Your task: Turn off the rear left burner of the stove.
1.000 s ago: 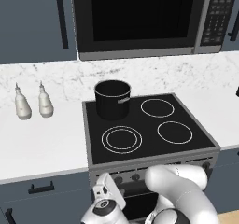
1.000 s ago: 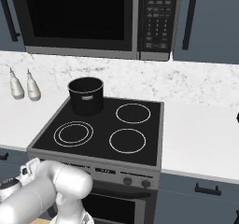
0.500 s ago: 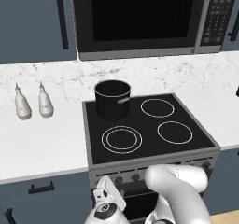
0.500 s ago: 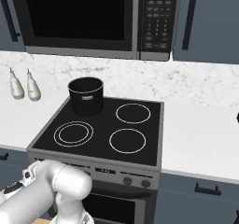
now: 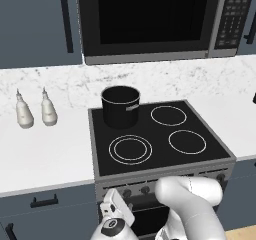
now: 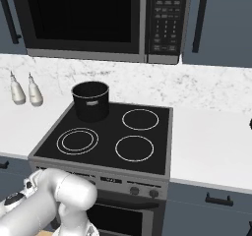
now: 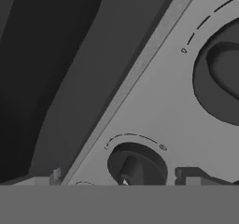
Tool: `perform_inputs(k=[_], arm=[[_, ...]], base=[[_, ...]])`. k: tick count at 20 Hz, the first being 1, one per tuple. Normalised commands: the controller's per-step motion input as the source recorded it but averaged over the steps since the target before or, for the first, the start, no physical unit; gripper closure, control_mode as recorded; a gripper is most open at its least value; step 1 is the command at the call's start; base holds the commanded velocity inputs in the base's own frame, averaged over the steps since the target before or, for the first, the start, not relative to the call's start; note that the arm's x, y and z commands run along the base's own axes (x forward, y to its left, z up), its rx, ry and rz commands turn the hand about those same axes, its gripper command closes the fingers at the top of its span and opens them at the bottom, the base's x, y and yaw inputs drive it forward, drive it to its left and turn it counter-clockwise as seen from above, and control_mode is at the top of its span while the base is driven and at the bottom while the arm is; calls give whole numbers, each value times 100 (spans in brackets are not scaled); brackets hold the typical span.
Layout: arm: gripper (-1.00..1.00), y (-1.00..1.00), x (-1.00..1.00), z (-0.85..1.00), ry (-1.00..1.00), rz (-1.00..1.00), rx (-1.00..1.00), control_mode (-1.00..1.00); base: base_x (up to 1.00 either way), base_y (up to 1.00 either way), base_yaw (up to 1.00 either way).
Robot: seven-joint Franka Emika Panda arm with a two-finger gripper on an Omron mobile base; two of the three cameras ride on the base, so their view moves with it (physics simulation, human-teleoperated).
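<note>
**Closing on the knob panel**

You are in the approach step: the gripper point(image 5: 116, 215) hangs low at the stove point(image 5: 160, 176) front, beside the left knobs point(image 7: 137, 164). The rear left burner point(image 6: 90, 116) lies under the black pot point(image 5: 120, 105). Next, centre on its knob. I cannot tell how the jaws stand. Since the earlier frame the forearm has lowered slightly.
</note>
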Motion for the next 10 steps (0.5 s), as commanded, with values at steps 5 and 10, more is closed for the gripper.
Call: perform_inputs(k=[5, 10], arm=[[-100, -2, 1, 21, -3, 0, 2, -100], [-100, -14, 0, 8, -10, 2, 1, -100]], base=[[0, 0, 0], [0, 0, 0]])
